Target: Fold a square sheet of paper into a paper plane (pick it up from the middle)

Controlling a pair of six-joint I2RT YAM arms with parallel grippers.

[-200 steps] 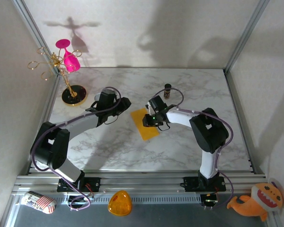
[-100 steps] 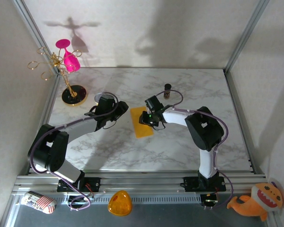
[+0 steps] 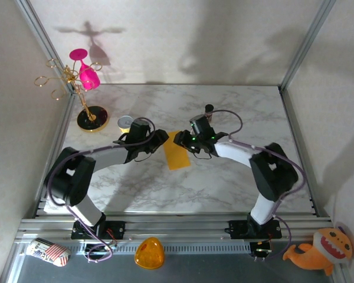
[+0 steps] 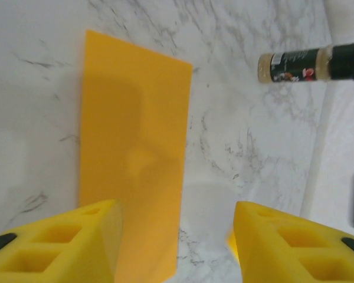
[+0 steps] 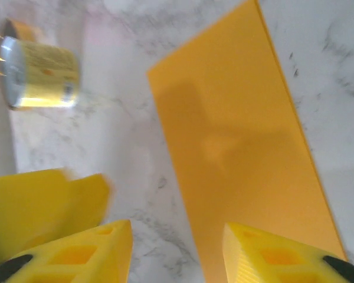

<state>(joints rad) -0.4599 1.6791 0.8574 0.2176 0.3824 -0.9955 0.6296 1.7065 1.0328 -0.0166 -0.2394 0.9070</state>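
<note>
Paper [image 3: 177, 151] is lying flat on the marble table [image 3: 224, 183] between the two arms, showing as a long orange-yellow rectangle rather than a square. Judging by that shape, it is sitting folded in half. The left gripper [image 3: 160, 138] is hovering just beside its left long edge and the right gripper [image 3: 187, 141] just beside its far right corner.

From the left wrist, the left gripper [image 4: 177, 221] is standing with its jaws apart and nothing between them, one finger over the paper's [image 4: 133, 147] near end. Whether that finger is touching, I cannot tell. From the right wrist, the right gripper [image 5: 177, 244] is likewise gaping and holding nothing, the paper [image 5: 242, 153] running under one of its fingers.

The step in hand is probably turning the corners in toward the centre line. Doing it well is likely calling for one claw pinning the sheet flat near the middle while the other is working a fingertip under a corner. Thin paper on smooth marble is apt to skate away rather than lift — so pressing first is mattering more than speed. A slow sweep along the new crease should be setting it cleanly.

The small tin [image 3: 125, 122] and the spice bottle [image 3: 209, 112] are standing near enough to be knocked by a wide elbow swing.
</note>
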